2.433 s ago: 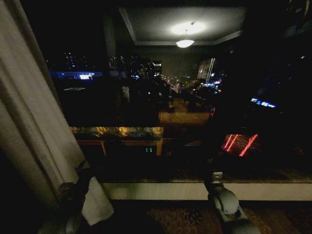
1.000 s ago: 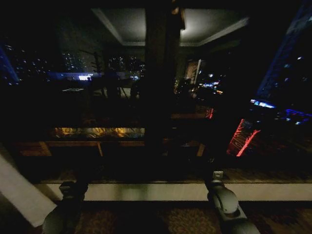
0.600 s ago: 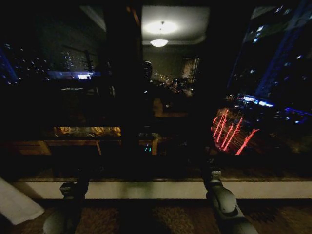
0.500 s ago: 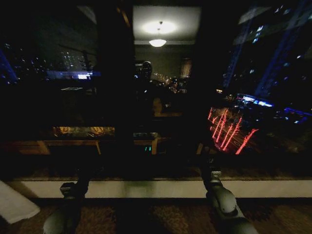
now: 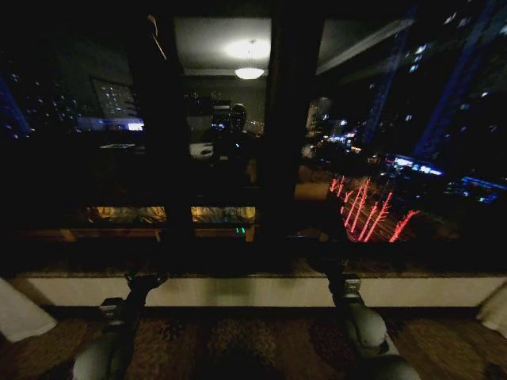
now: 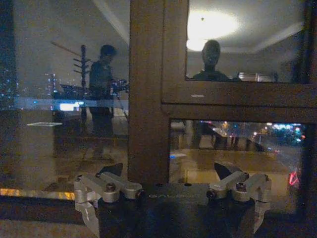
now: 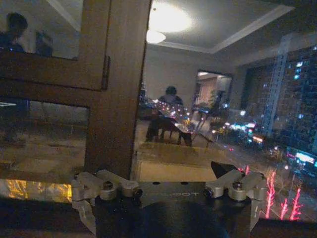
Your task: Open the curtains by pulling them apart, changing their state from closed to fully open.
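Observation:
The curtains show as two cream strips at the head view's lower corners, one at the left and one at the right, far apart. Between them lies dark window glass with city lights and room reflections. My left gripper is low in front of the white sill, open and holding nothing; the left wrist view shows the left gripper with jaws spread before the brown window frame. My right gripper hangs at the same height, and the right wrist view shows the right gripper open and free of fabric.
A white sill runs across below the glass, with patterned carpet in front of it. Dark vertical window posts split the panes. Reflected people and a ceiling lamp show in the glass.
The left gripper was beside the left curtain 2.4 s ago and is now clear of it. The camera has moved to the right, and that curtain now sits at the left edge.

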